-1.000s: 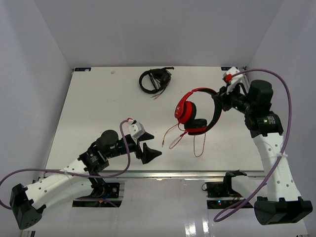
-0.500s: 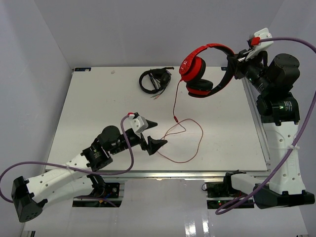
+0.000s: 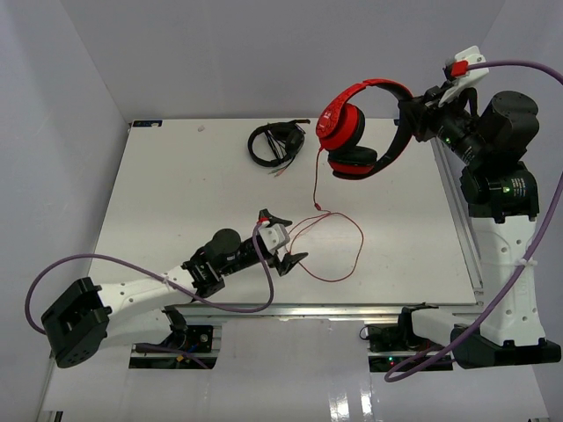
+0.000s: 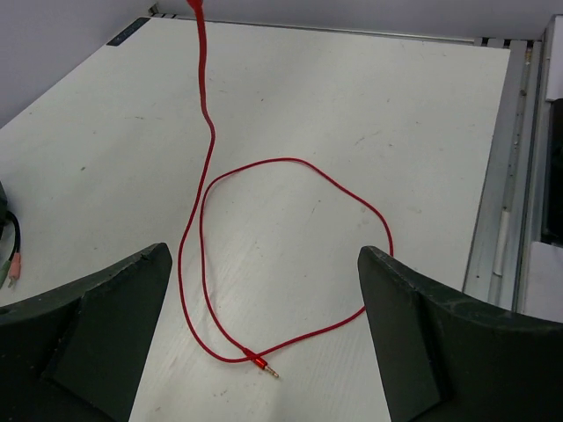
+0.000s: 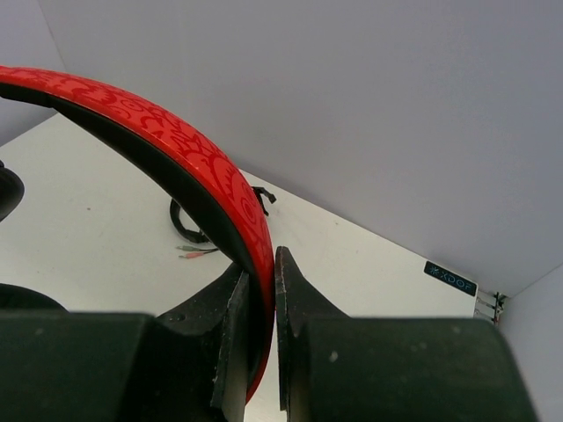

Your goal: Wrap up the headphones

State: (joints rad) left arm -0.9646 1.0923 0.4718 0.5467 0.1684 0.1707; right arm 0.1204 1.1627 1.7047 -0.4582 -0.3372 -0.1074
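Item: red headphones (image 3: 356,132), held aloft at 1 o'clock over the desk (image 3: 176,193), band clenched between the right fingers (image 5: 299,308). Its red cable (image 3: 339,246) drops from one ear cup and lies looped on the desk at 5 o'clock, with the plug (image 4: 262,360) at the loop's near end. The left fingers (image 4: 114,316) are spread wide beside the loop, grasping nothing. Black headphones (image 3: 274,145) lie at 12 o'clock

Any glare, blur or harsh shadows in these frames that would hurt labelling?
Top external: even light, soft shadows, one glare patch on the glossy ledge near the arm bases. Left wrist: cable sharp, left end effector fingers dark, slightly soft. Right wrist: headphones band in focus with a sheen; right end effector fingers underexposed.
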